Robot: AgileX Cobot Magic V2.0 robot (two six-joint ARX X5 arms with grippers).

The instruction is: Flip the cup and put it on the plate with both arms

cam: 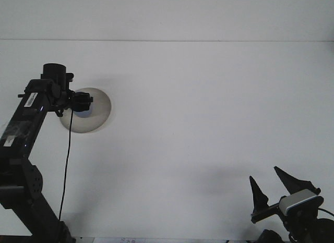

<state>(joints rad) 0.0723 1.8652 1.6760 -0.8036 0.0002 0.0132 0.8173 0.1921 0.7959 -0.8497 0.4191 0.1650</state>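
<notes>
Spanning the view, white table [209,123]; plate [99,115] far left.

table [198,112]: matt white, smooth | plate [99,110]: glossy grey (ceramic-looking)

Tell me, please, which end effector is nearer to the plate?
Left. The left end effector hangs over the plate; the right end effector sits far off at the table's near right corner.
</notes>
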